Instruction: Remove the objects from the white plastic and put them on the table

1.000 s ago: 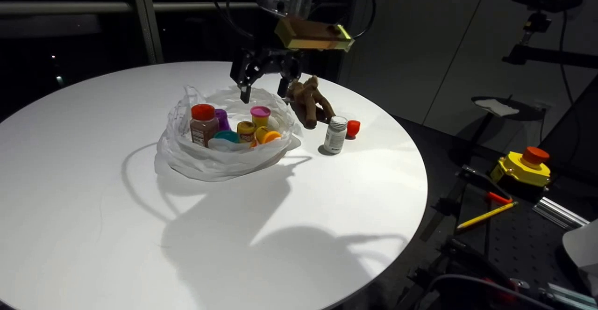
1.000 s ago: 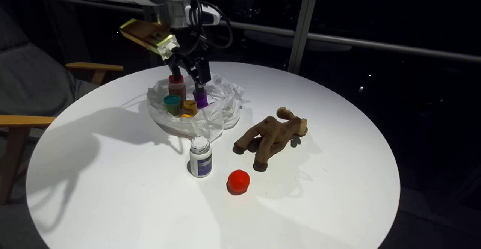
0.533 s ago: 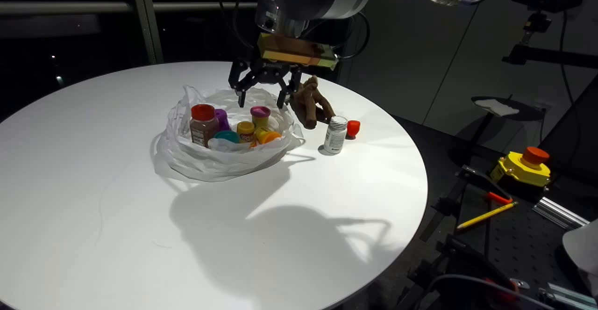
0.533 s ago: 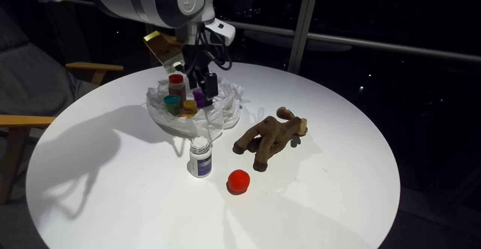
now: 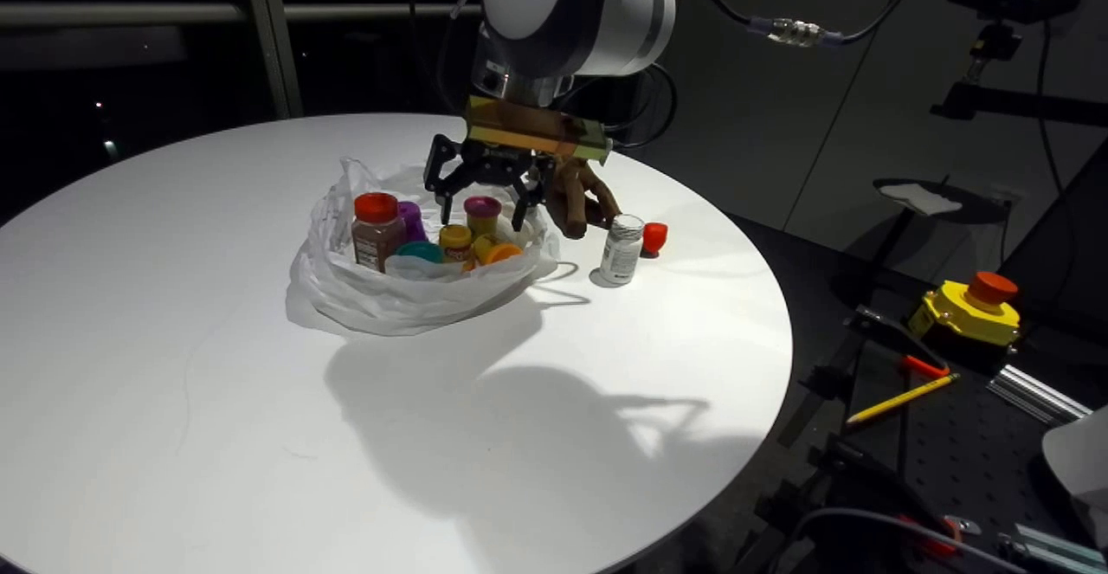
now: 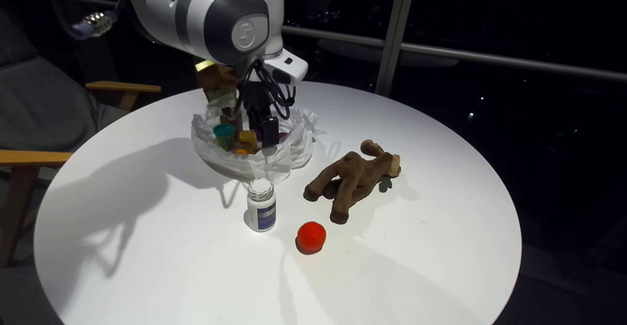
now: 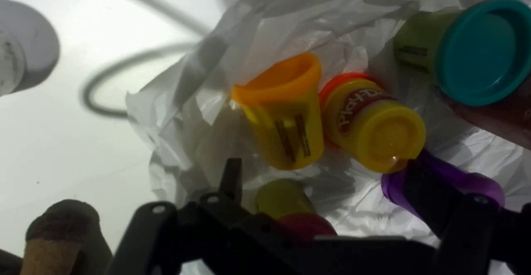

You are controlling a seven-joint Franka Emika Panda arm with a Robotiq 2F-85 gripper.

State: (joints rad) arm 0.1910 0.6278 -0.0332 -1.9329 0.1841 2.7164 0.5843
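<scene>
The white plastic [image 5: 407, 306] lies crumpled on the round white table [image 5: 216, 401]. Inside it are a red-capped brown jar [image 5: 378, 236], a teal-lidded pot [image 7: 481, 55], a yellow Play-Doh pot [image 7: 390, 138], an orange-rimmed yellow pot [image 7: 286, 121], a purple piece [image 7: 477, 183] and a pink-lidded pot [image 7: 284, 200]. My gripper [image 5: 482, 217] points down over the bag, jaws wide apart, holding nothing. In the wrist view the pink-lidded pot shows between the fingers, partly hidden by the gripper; a fingertip [image 7: 419, 183] covers part of the purple piece. The brown plush animal [image 6: 357, 175] lies on the table.
A white bottle [image 6: 262, 207] stands just outside the bag, with a red round piece [image 6: 311, 237] and the plush close by. The bag's crinkled rim rises around the pots. A chair [image 6: 44, 129] is beside the table.
The arm has come down toward the bag, and the gripper's fingers have sunk to the level of the pink-lidded pot's top. The jaws stay open; the objects have not moved.
</scene>
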